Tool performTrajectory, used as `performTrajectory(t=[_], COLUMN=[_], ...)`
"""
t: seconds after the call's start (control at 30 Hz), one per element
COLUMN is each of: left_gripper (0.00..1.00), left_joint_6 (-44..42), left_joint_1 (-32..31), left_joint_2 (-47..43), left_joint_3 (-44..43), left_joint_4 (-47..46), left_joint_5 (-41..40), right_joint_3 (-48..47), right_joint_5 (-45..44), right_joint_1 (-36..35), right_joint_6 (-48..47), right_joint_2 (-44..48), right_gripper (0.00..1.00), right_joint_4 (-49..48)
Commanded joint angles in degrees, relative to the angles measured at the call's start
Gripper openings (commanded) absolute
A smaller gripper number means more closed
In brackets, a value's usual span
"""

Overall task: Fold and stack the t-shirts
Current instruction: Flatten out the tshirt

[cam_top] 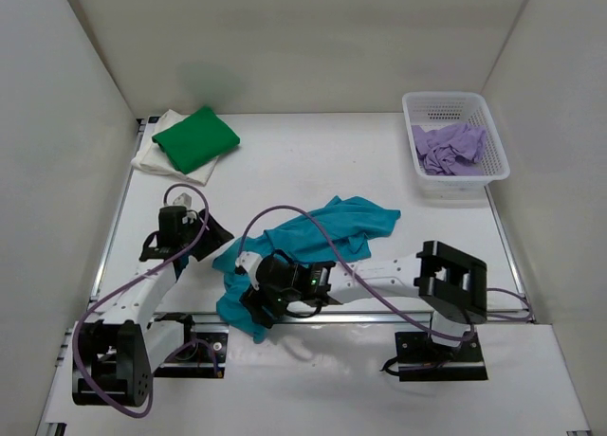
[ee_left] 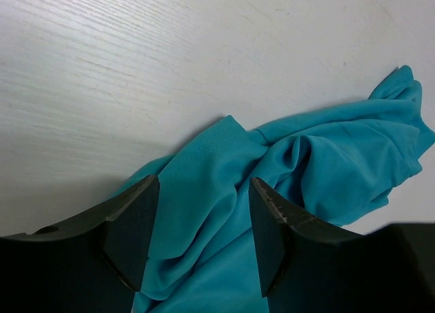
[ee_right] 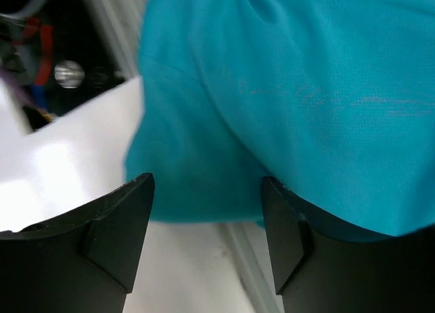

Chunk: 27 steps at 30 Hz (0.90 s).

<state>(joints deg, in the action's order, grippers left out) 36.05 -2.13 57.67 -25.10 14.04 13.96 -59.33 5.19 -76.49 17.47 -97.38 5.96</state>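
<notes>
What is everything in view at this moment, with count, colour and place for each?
teal t-shirt: one, teal, crumpled at the table's near middle
green t-shirt: one, green, folded, far left corner, on the cream one
cream t-shirt: one, cream-white, under the green one
lilac t-shirt: one, lilac, crumpled in the basket
basket: one, white mesh, far right
table: one, white
cables: purple, looped along both arms
left gripper: black, open, at the teal t-shirt's left end
right gripper: black, open, at its near end

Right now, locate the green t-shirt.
Top view: the folded green t-shirt lies at the table's far-left corner, atop the cream-white t-shirt, across from the white mesh basket.
</notes>
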Motion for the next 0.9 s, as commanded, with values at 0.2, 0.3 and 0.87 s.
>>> performTrajectory(t=[0.2, 0.3, 0.87], left_gripper=[0.67, 0.69, 0.57], left_joint_6=[1.57, 0.07, -2.83], left_joint_1=[-1.38, -2.61, -17.64], left_joint_2=[1.39, 1.13, -4.58], left_joint_3=[-0.21, 0.32, 0.49], left_joint_4=[-4.47, -3.50, 2.03], left_joint_5=[2.13, 1.78, -2.26], right_joint_3=[-1.41, 0.17, 29.89], right_joint_5=[-4.31, -8.41, -3.09], right_joint_1=[1.77, 3.79, 44.13], right_joint_6=[-0.51, 0.01, 7.04], right_joint_2=[-3.34, 0.16, 38.32], right_gripper=[0.01, 0.00, 0.00], right_joint_4=[0.28, 2.03, 6.79])
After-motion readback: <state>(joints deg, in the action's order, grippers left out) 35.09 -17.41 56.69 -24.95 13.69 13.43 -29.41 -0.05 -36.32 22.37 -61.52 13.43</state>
